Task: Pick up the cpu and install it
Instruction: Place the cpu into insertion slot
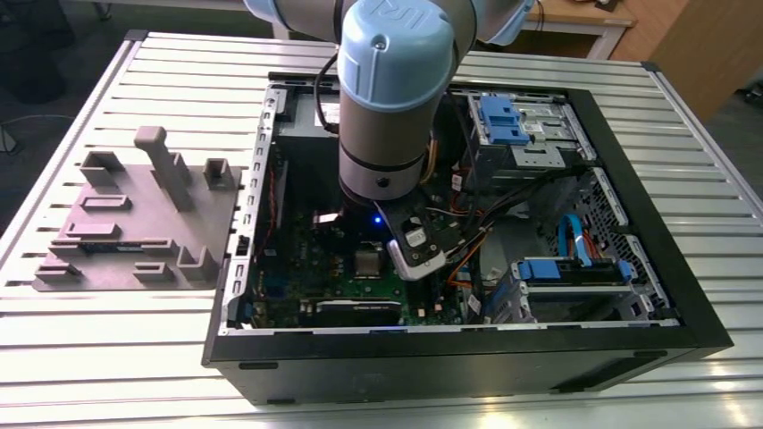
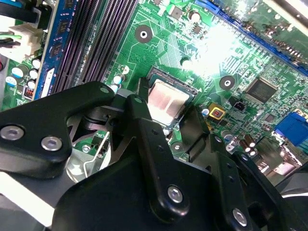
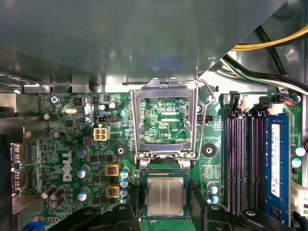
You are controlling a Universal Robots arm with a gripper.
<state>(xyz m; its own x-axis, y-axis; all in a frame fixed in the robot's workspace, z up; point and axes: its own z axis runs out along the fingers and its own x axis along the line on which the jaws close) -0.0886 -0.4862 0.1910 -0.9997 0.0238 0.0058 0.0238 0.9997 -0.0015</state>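
I'm looking down into the open black computer case (image 1: 477,357), where the small flat square cpu (image 3: 165,195) with its shiny silver top lies level in the dark square socket (image 3: 166,174) on the green motherboard (image 3: 72,125). The arm's black gripper (image 3: 164,192) sits right over it. Its jaws are spread wider than the chip, with a finger (image 2: 144,130) flanking each side, and they grip nothing. The hinged metal socket frame (image 3: 164,86) stands flipped open just beside it.

Slatted bench in a workshop corner
We see a ribbed silver aluminium table (image 1: 107,357), dark grey floor (image 1: 48,125) beside it, and brown wooden furniture (image 1: 698,45) beyond it at the exterior view's right
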